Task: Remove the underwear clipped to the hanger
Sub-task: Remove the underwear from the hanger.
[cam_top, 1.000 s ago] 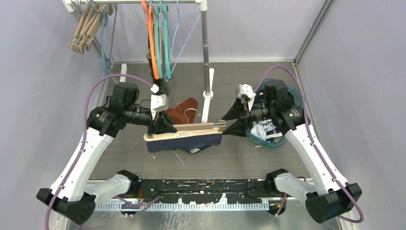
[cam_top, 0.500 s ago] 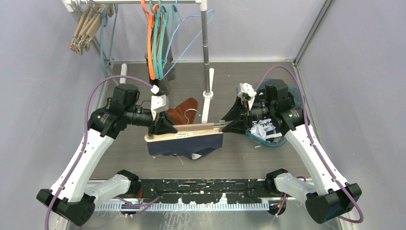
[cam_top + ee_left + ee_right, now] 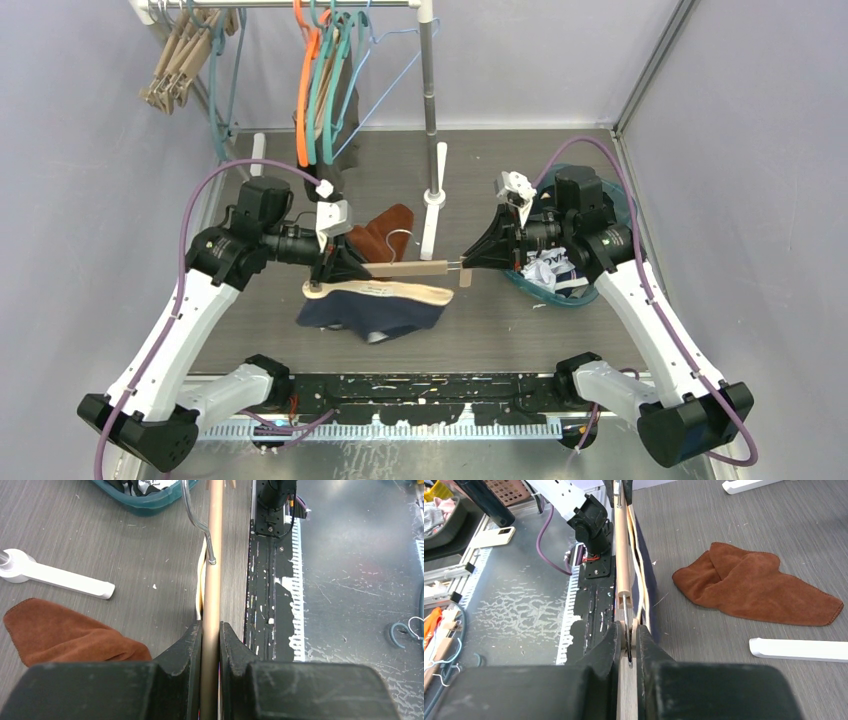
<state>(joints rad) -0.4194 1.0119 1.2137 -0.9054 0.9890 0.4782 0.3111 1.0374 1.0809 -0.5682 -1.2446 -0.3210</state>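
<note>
Underwear (image 3: 370, 315) in dark navy with a cream waistband (image 3: 385, 291) hangs just below a wooden hanger (image 3: 405, 268), held above the middle of the table (image 3: 520, 325) between the two arms. The waistband lies close under the bar at its left end and sags apart from it toward the right. Whether the left end is clipped cannot be told. The left gripper (image 3: 335, 272) has its jaws clamped on the left part of the hanger bar, the wood squeezed between both fingers (image 3: 192, 640) in the left wrist view. The right gripper (image 3: 468, 268) has its jaws pressed together on the small wooden clip (image 3: 626, 677) at the right tip of the hanger. A rust-brown cloth (image 3: 385, 228) lies on the table just beyond the hanger, and a teal bin (image 3: 150, 502) sits to the right
</note>
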